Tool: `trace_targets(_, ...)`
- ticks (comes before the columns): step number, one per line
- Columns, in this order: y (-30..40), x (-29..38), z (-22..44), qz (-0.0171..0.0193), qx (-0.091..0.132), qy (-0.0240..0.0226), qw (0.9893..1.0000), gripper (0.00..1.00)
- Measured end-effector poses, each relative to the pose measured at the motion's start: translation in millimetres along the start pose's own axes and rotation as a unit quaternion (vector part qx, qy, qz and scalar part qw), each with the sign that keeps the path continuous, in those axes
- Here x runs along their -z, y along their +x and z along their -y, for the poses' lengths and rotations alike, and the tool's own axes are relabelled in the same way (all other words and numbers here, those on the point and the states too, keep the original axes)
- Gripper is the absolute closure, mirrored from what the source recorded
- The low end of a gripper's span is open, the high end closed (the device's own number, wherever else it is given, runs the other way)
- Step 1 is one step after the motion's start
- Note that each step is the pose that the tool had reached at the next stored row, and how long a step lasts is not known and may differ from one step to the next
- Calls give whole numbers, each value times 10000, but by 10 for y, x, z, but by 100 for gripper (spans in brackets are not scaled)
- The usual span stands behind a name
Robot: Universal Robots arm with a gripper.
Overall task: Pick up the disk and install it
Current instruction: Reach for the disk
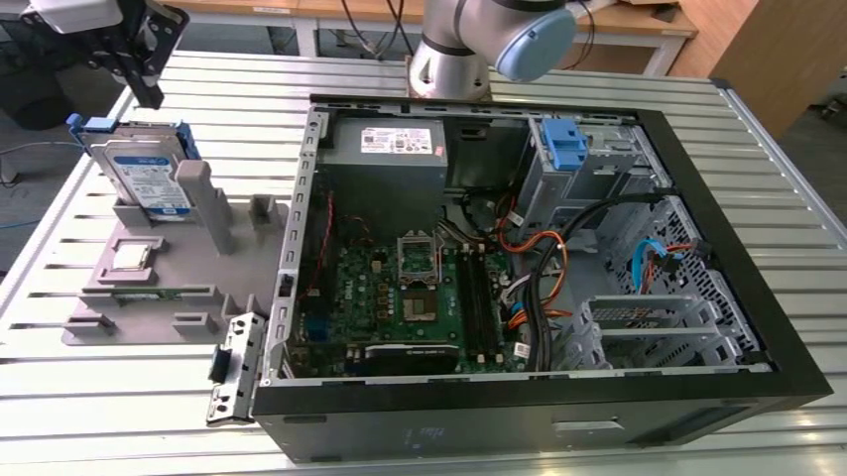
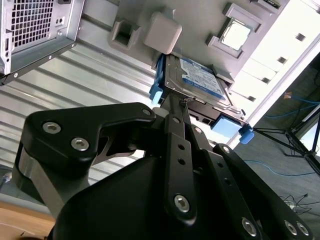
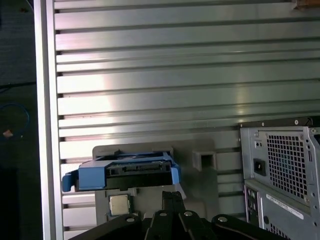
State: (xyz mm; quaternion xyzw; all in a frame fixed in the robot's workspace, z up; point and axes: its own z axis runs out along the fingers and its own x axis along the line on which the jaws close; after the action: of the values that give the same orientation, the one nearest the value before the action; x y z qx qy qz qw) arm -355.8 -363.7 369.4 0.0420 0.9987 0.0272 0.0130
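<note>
Pressing together with nothing between them, the 2 jaws of the gripper [image 2: 174,100] hang just above the top edge of the disk [image 2: 200,77], apart from it in the exterior view. The disk stands on edge in a grey holder [image 1: 218,213] on the slatted metal table [image 1: 106,397], to the exterior view's left of the open computer case [image 1: 530,426]. Inside the case, a blue bracket [image 1: 566,149] sits near the grey power supply [image 1: 397,144]

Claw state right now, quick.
Claw: closed, holding nothing, tips close to the upper edge of the disk.
</note>
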Motion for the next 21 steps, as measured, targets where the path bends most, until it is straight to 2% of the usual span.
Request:
trace_targets(9, 2, -22, -2, -1, 2, -2, 10000, 90)
trace_targets(16, 8, -53, 1, -12, 93, -5, 10000, 90)
trace_targets(21, 54, -76, 1, -16, 99, -5, 10000, 90)
